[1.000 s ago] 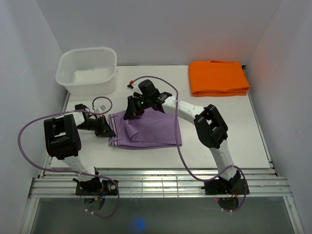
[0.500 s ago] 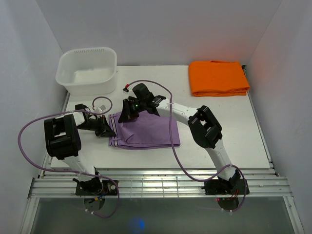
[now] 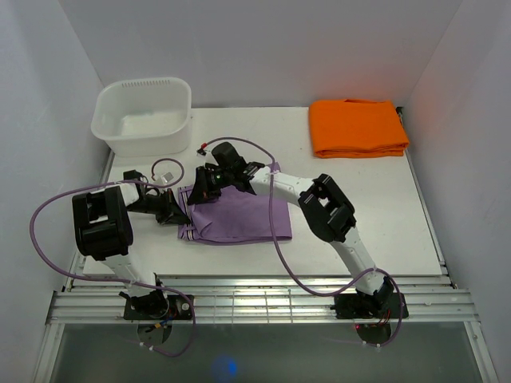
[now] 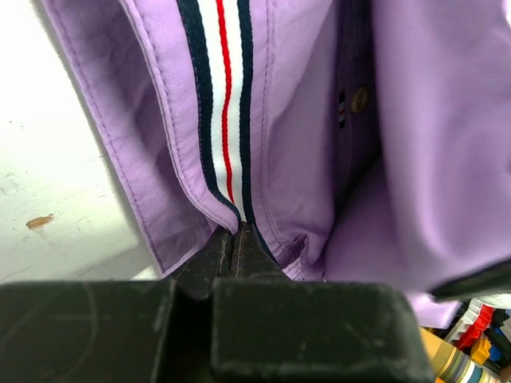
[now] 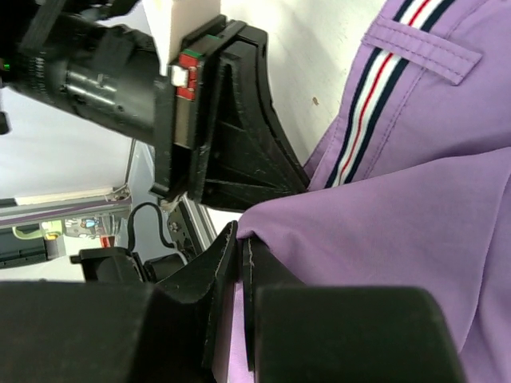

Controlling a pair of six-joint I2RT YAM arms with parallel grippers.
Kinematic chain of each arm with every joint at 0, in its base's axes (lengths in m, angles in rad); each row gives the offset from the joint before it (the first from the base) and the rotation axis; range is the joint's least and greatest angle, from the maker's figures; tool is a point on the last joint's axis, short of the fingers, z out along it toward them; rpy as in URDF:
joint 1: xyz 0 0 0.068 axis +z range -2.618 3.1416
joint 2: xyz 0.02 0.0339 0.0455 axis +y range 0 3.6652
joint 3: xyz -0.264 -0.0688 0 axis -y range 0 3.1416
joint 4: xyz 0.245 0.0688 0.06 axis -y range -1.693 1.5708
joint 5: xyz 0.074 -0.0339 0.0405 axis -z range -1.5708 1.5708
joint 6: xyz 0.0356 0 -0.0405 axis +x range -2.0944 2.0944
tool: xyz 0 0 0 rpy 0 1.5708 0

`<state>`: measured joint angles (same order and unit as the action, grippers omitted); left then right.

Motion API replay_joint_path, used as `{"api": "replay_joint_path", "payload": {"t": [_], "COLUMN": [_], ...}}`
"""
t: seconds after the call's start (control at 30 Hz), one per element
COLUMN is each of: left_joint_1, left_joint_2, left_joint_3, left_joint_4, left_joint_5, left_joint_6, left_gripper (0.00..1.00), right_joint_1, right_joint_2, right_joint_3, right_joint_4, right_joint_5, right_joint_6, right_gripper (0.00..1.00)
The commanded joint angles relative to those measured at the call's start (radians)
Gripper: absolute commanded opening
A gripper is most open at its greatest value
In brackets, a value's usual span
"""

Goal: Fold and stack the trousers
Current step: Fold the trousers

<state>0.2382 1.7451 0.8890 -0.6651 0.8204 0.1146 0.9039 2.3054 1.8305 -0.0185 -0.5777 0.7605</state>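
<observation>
The lilac trousers lie folded on the table left of centre. Their waistband carries a navy, white and red stripe. My left gripper is shut on the waistband edge at the fold's left side, low on the table. My right gripper is shut on a folded cloth edge and holds it just above the waistband end, close to the left gripper. The trousers also show in the right wrist view.
A white tub stands at the back left. A folded orange cloth lies at the back right. White walls close in both sides. A purple cable loops over the table in front of the trousers.
My right gripper has carried its cloth edge leftward over the trousers toward the left gripper, making the folded pile narrower. The left gripper has stayed in place.
</observation>
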Motion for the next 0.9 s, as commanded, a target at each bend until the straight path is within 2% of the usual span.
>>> {"api": "replay_joint_path", "payload": {"t": [0.0, 0.13, 0.17, 0.2, 0.3, 0.33, 0.37, 0.43, 0.53, 0.6, 0.73, 0.77, 0.83, 0.87], "left_joint_1": [-0.011, -0.013, -0.010, -0.007, 0.025, 0.041, 0.080, 0.117, 0.203, 0.230, 0.251, 0.251, 0.231, 0.189], "left_joint_2": [0.007, 0.001, -0.005, -0.019, -0.050, -0.059, -0.067, -0.091, -0.128, -0.150, -0.214, -0.246, -0.272, -0.285], "left_joint_3": [-0.002, -0.004, -0.005, -0.002, 0.031, 0.051, 0.062, 0.083, 0.142, 0.166, 0.244, 0.258, 0.316, 0.330], "left_joint_4": [0.010, 0.010, 0.010, 0.009, -0.026, -0.036, -0.045, -0.088, -0.136, -0.165, -0.228, -0.231, -0.255, -0.254], "left_joint_5": [0.016, 0.010, 0.006, -0.010, -0.062, -0.087, -0.098, -0.119, -0.154, -0.158, -0.075, -0.013, 0.025, 0.017], "left_joint_6": [0.003, 0.002, 0.000, -0.001, 0.003, 0.005, 0.007, 0.031, 0.074, 0.115, 0.227, 0.247, 0.289, 0.307], "left_gripper": [0.00, 0.02, 0.05, 0.15, 0.29, 0.43, 0.48, 0.54, 0.60, 0.62, 0.62, 0.62, 0.63, 0.63], "right_joint_1": [0.015, 0.015, 0.015, 0.015, 0.012, 0.007, 0.003, -0.014, -0.049, -0.069, -0.141, -0.157, -0.206, -0.226], "right_joint_2": [0.015, 0.029, 0.028, 0.019, -0.017, -0.030, -0.041, -0.083, -0.138, -0.178, -0.250, -0.267, -0.325, -0.346], "right_joint_3": [0.049, 0.052, 0.053, 0.055, 0.058, 0.061, 0.064, 0.065, 0.076, 0.091, 0.128, 0.124, 0.083, 0.054], "right_joint_4": [0.077, 0.100, 0.100, 0.103, 0.104, 0.097, 0.085, 0.051, -0.007, -0.044, -0.182, -0.213, -0.320, -0.351], "right_joint_5": [-0.019, -0.024, -0.027, -0.030, -0.028, -0.028, -0.022, -0.022, -0.037, -0.060, -0.140, -0.175, -0.185, -0.185], "right_joint_6": [0.023, 0.019, 0.014, 0.008, -0.039, -0.056, -0.106, -0.150, -0.263, -0.324, -0.525, -0.568, -0.682, -0.717], "right_gripper": [0.08, 0.08, 0.21, 0.29, 0.48, 0.54, 0.67, 0.69, 0.90, 0.97, 0.98, 0.94, 0.84, 0.75]}}
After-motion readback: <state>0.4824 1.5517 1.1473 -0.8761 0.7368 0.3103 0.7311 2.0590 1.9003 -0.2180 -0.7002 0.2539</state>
